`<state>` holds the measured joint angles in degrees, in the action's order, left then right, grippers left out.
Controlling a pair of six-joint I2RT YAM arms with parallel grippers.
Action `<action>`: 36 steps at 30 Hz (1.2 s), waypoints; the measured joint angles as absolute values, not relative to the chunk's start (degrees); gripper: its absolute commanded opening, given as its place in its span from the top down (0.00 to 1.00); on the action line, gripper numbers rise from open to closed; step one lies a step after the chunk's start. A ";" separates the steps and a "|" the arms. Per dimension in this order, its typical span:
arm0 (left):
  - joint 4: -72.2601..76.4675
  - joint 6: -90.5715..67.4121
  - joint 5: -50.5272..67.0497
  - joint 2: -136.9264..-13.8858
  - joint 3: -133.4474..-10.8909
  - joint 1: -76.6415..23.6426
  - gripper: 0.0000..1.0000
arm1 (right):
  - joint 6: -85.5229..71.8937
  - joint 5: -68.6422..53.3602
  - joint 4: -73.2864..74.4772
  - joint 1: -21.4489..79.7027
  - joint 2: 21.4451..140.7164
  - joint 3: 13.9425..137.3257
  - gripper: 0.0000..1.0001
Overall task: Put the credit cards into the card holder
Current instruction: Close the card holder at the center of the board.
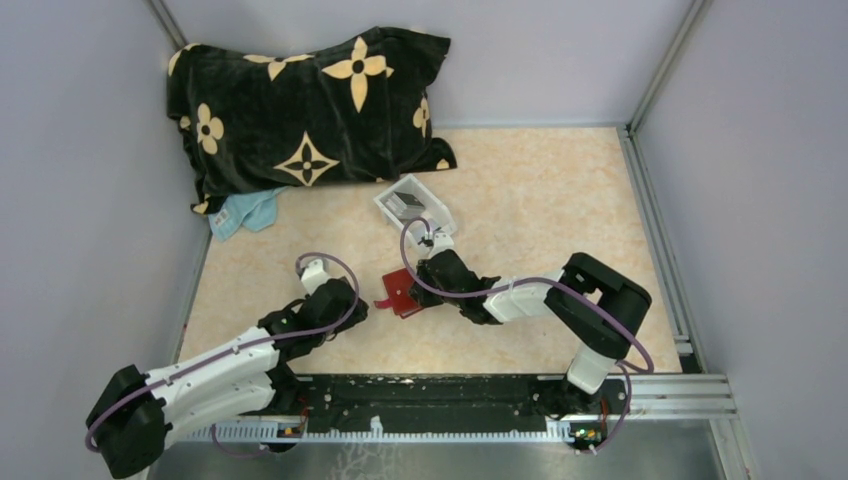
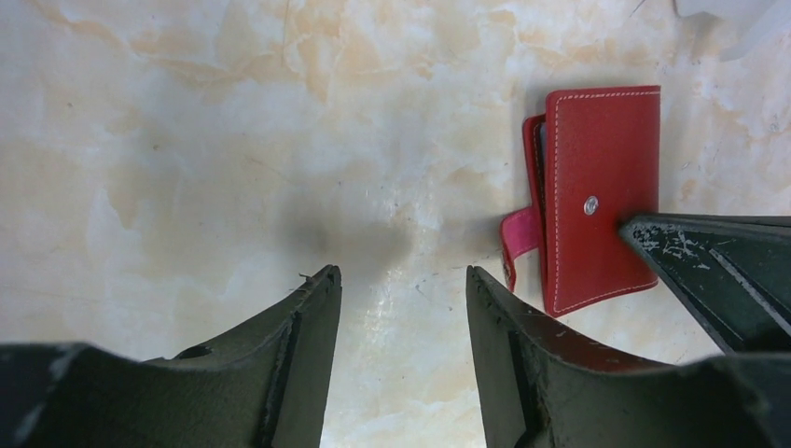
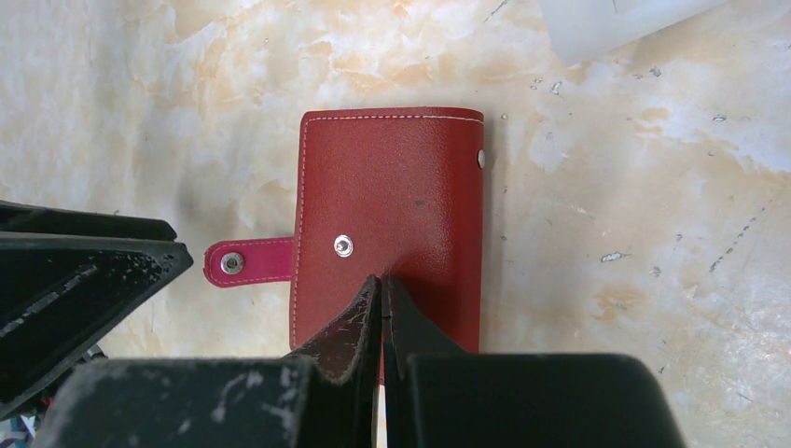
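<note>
A beige marbled counter [image 1: 560,200] sits boxed in by pale lilac walls. The right claw [image 3: 382,285] is pinched fully together, its tips pressing on the closed cover of the flat, red, white-stitched rectangular card holder [image 3: 392,177], just beside a metal snap. The holder's strap [image 3: 238,263] sticks out unfastened toward the left claw [image 2: 401,280], which stands partly spread with nothing between its fingers, over bare counter just beside the holder. Beyond the holder, a small white plastic tray [image 1: 440,216] holds the greyish credit cards [image 1: 405,203]. Far left lie a black flower-patterned pillow [image 1: 300,110] and a light blue cloth [image 1: 245,212].
</note>
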<state>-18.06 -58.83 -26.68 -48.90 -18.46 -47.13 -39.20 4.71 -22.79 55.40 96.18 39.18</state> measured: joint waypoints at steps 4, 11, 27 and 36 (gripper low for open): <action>-16.19 -60.49 -24.32 -49.65 -16.69 -47.13 0.44 | -39.20 4.84 -22.79 55.48 96.18 39.18 1.00; -8.80 -61.98 -22.28 -54.41 -16.29 -47.13 0.44 | -39.27 4.91 -22.74 55.51 96.20 39.18 1.00; 3.20 -60.53 -20.29 -66.98 -19.94 -47.13 0.43 | -39.62 5.54 -22.55 55.75 96.20 39.20 1.00; 4.16 -58.61 -19.75 -70.87 -22.50 -47.13 0.42 | -39.59 5.52 -22.15 55.77 96.29 39.46 1.00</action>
<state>4.16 -58.61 -19.75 -70.87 -22.50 -47.13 -39.59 5.52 -22.15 55.77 96.29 39.46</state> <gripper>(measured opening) 0.572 0.004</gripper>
